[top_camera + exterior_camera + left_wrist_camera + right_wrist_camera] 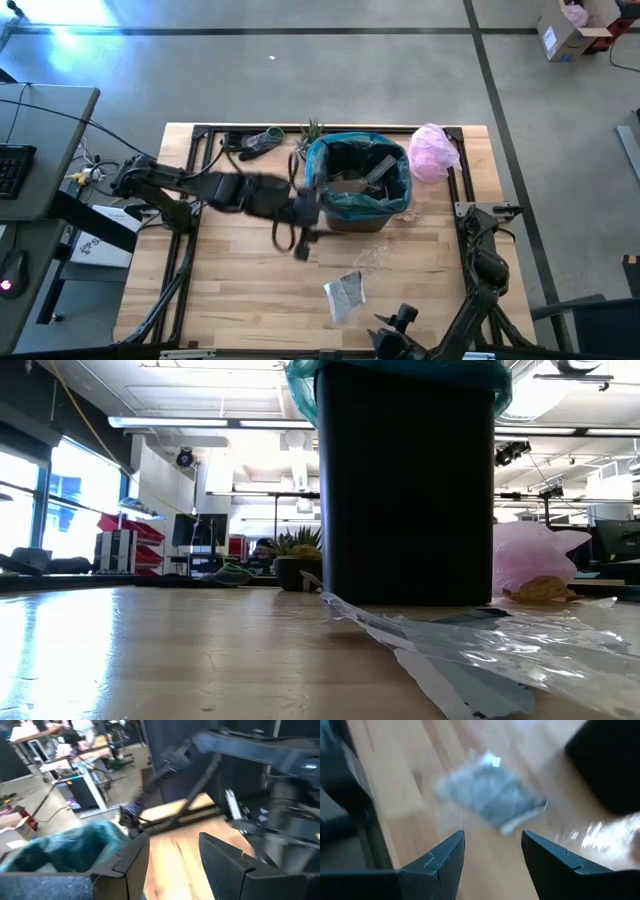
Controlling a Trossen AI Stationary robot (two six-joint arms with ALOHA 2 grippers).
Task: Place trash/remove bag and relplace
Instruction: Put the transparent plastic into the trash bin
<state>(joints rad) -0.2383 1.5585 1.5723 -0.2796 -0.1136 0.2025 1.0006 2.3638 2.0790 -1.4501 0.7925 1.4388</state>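
L pincer (303,232) open beside bag (390,201); silvery wrapper (345,294) on table (230,290).

Pink bag (434,151), plant (312,131), gloves (258,141)

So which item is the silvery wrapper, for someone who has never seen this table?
Find the dark bin with the teal liner at the table's far side. In front of it, toward the near edge, lies a flat silvery wrapper. Unlike the clear wrapper beside the bin, it is opaque and grey.

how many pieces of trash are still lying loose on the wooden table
3: a silvery wrapper near the front edge, a crinkled clear plastic wrapper between it and the teal-lined bin, and a crumpled brownish piece by the pink bag. Others may be hidden.
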